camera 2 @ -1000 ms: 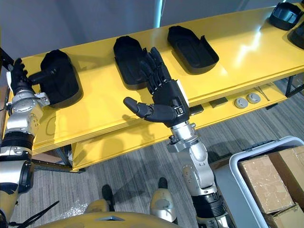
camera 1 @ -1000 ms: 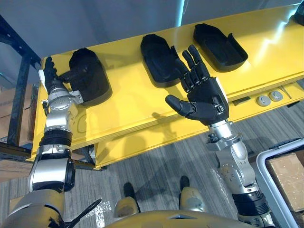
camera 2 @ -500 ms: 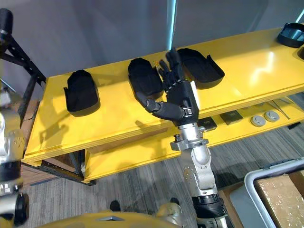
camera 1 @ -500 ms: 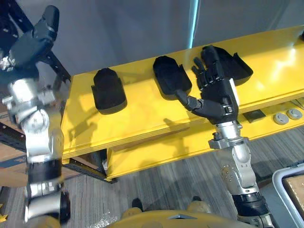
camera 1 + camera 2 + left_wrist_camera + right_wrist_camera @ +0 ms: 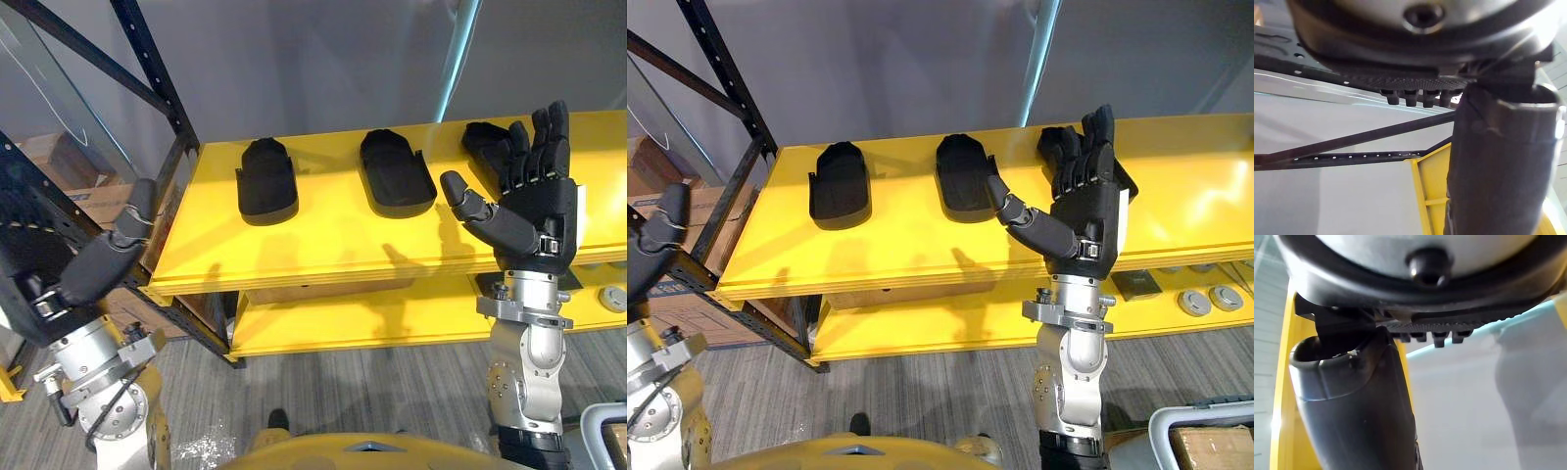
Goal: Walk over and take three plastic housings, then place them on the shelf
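As the three plastic housings lie in a row on the yellow shelf (image 5: pixel 323 245), left housing (image 5: pixel 266 181), middle housing (image 5: pixel 396 173) and right housing (image 5: pixel 483 140) all run long axis front-to-back, the first two with rounded ends toward the grey wall (image 5: pixel 323 69). Right hand (image 5: pixel 534 211) is raised upright in front of the right housing, fingers straight, thumb spread, empty. Left hand (image 5: pixel 93 269) is raised beside the dark rack (image 5: pixel 147 59), fingers straight, empty.
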Controlling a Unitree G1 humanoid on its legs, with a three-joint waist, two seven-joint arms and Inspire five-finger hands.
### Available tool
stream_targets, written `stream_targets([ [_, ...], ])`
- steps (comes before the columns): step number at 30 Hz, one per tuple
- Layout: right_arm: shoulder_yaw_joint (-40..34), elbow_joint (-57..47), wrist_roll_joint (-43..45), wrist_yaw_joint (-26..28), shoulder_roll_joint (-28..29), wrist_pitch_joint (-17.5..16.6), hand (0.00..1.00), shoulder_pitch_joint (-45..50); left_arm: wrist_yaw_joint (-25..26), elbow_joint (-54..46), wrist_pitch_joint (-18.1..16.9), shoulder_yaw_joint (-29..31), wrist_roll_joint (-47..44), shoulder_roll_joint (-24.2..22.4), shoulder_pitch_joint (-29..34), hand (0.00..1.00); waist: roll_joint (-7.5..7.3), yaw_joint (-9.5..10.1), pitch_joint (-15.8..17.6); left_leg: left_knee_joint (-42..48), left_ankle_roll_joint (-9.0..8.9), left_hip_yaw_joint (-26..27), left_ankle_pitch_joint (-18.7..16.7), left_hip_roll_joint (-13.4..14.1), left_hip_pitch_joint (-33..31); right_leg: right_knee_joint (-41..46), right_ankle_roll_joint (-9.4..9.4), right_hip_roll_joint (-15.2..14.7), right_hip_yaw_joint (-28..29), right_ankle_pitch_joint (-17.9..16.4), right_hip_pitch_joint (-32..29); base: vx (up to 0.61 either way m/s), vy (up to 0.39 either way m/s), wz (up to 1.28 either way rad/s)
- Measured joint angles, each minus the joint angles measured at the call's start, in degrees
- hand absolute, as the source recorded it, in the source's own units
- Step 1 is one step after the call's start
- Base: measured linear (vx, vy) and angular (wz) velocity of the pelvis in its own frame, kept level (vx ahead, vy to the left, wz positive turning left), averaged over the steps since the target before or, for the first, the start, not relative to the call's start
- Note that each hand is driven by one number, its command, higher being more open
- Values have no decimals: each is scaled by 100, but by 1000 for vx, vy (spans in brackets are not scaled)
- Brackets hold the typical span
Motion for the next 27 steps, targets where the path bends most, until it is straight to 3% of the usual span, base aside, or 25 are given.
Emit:
stream_targets([
  [4,610,89,-10,107,-7,-19,100,-27,89,4,-3,-204,5,-37,-28,100,-7,4,-1,-7,-44,-52,48,-3,-8,14,-16,1,-44,12,8,16,-12,9],
  [6,1239,732,-165,102,-26,-52,100,-228,-46,52,0,-497,-29,-65,-69,100,-9,115,-2,-25,-53,-173,93,-3,-25,20,-15,11,-161,10,57,7,-28,26],
  [9,1571,1469,-503,-252,-12,12,100,-466,-192,149,22,-756,-45,-63,-68,100,-26,269,8,-50,-50,-327,148,-17,-63,23,-24,11,-321,-8,111,-21,-19,25],
  [13,1642,2011,-507,-630,117,60,100,-682,-210,374,227,-791,-41,-63,-27,100,-51,346,22,-73,-25,-510,146,-41,-76,29,-12,-1,-520,-96,230,-33,-23,24],
  [21,1591,2872,-731,-1078,159,70,100,-1247,-372,540,276,-802,-49,-58,-12,100,-70,457,18,-75,-25,-672,217,-95,-169,26,-20,-32,-695,-94,276,-9,-11,12],
  [27,1566,3721,-971,-1056,133,220,100,-1958,-739,539,279,-842,-430,-59,-15,100,-67,516,17,-76,-14,-859,297,-98,-187,230,-24,-40,-903,-188,315,-10,-28,19],
])
